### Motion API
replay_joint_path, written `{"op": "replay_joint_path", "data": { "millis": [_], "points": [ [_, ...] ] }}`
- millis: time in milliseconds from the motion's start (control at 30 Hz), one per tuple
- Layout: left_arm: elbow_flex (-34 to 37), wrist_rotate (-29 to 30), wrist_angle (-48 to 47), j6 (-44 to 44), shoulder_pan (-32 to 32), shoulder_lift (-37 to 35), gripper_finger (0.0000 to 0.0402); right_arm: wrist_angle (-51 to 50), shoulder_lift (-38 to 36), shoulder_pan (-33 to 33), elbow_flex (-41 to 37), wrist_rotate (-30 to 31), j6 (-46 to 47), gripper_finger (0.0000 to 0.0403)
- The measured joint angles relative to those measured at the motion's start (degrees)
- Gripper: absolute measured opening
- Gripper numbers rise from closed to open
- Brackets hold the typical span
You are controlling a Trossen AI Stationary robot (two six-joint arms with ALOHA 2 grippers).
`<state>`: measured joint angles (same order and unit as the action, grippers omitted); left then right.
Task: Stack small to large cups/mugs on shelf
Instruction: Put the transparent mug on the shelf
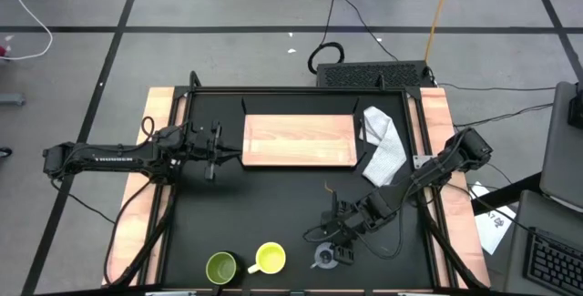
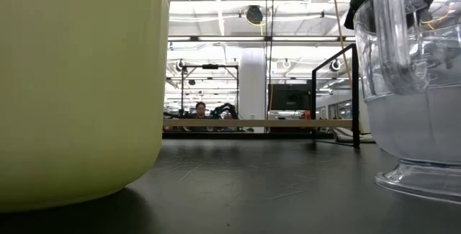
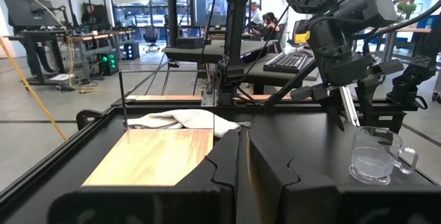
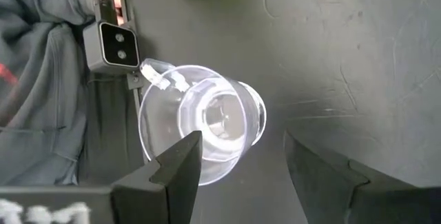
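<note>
At the table's near edge, seen from above, the green mug [image 1: 221, 267], the yellow mug [image 1: 269, 259] and the glass cup [image 1: 325, 257] stand in a row, well apart from the shelf [image 1: 300, 141], which lies bare at the far middle with a white cloth [image 1: 384, 148] just beside its right end. The right gripper [image 1: 339, 241] hangs over the glass cup; the left gripper [image 1: 221, 153] waits just beside the shelf's left end. Nothing is on the shelf and no cup sits inside another, so by this view the whole stacking is yet to do. From table height, the yellow mug [image 2: 79, 83] fills the left of the picture and the glass cup [image 2: 414, 97] stands on the table at the right, its base flat down, so it is not lifted. The shelf's edge [image 2: 259, 124] shows far off, with a person in the room behind it. From the left wrist, the left gripper [image 3: 242, 176] has its fingers nearly pressed together and holds nothing; the shelf [image 3: 151, 156] lies ahead, and the glass cup [image 3: 375, 156] stands farther off under the other arm. From the right wrist, the right gripper [image 4: 241, 158] is spread wide above the glass cup [image 4: 201, 123], one finger over its rim, not gripping; a grasp looks like the step in hand.
</note>
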<state>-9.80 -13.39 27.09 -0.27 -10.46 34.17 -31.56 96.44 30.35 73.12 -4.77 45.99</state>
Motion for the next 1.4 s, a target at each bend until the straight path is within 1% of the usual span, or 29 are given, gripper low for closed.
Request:
{"op": "replay_joint_path", "data": {
  "millis": [200, 267, 433, 600, 700, 1033, 1200, 1300, 1400],
  "points": [
    [0.0, 0.0, 0.0, 0.0, 0.0, 0.0, 0.0033, 0.1, 0.0, 1.1, 0.0, 0.2, -1.8, 0.0199],
    [0.0, 0.0, 0.0, 0.0, 0.0, 0.0, 0.0033, 0.1, 0.0, 1.5, 0.0, 1.2, -2.8, 0.0199],
    [0.0, 0.0, 0.0, 0.0, 0.0, 0.0, 0.0033, 1.5, 0.0, 2.6, 0.0, 5.0, -9.3, 0.0199],
    [0.0, 0.0, 0.0, 0.0, 0.0, 0.0, 0.0033, 4.6, 0.0, 2.8, -0.2, 5.2, -15.1, 0.0199],
    [0.0, 0.0, 0.0, 0.0, 0.0, 0.0, 0.0033, 6.7, 0.0, 2.8, -1.7, 5.1, -16.6, 0.0199],
    [0.0, 0.0, 0.0, 0.0, 0.0, 0.0, 0.0033, 6.7, 0.3, 2.3, -2.7, 4.8, -15.1, 0.0199],
    [0.0, 0.0, 0.0, 0.0, 0.0, 0.0, 0.0033, 5.8, 1.6, 1.8, -2.7, 4.7, -11.2, 0.0199],
    [0.0, 0.0, 0.0, 0.0, 0.0, 0.0, 0.0033, 5.3, 2.7, 1.9, -2.7, 3.0, -10.1, 0.0199],
    [0.0, 0.0, -0.2, 0.0, 0.0, 0.0, 0.0033, 5.3, 3.3, 1.9, -2.7, 2.6, -9.2, 0.0199]
  ]
}}
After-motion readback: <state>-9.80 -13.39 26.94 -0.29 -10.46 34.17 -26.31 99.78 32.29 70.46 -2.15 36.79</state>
